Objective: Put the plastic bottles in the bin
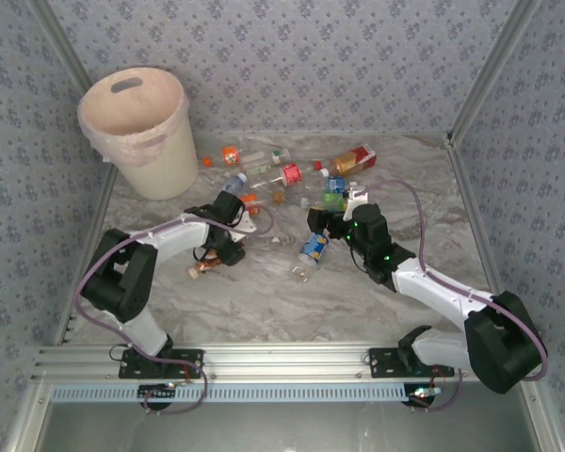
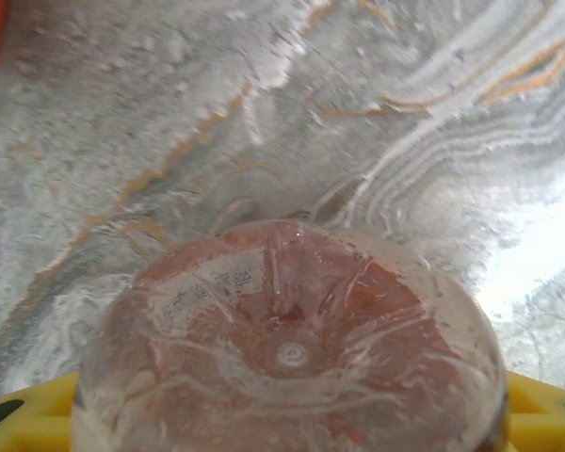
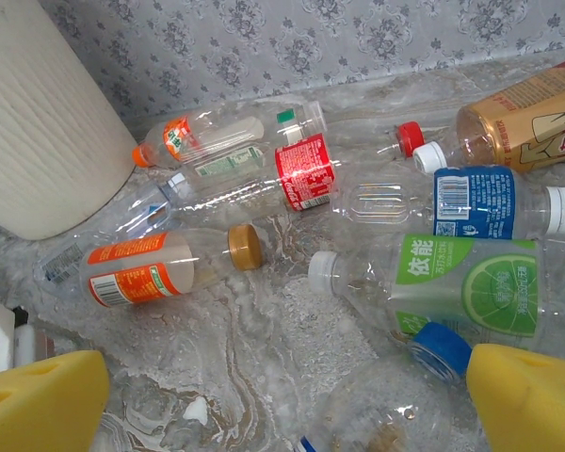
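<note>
The cream bin [image 1: 132, 127] stands at the table's far left. Several plastic bottles [image 1: 287, 176] lie scattered to the right of it. My left gripper [image 1: 210, 256] is down on the table, its yellow pads [image 2: 24, 414] closing on a copper-tinted bottle [image 2: 292, 348] whose base faces the left wrist camera. My right gripper [image 3: 292, 414] hangs open over the pile, with a clear bottle [image 3: 395, 414] lying below its gap, untouched. A green-labelled bottle [image 3: 461, 282], a blue-labelled one [image 3: 490, 202] and an orange-labelled one [image 3: 137, 268] lie just beyond it.
Patterned walls close the table at the back and both sides. In the right wrist view the bin's ribbed wall [image 3: 38, 113] rises at the left. A tea bottle with a red and gold label [image 1: 355, 160] lies near the back wall. Bare marble lies at the front [image 1: 292, 315].
</note>
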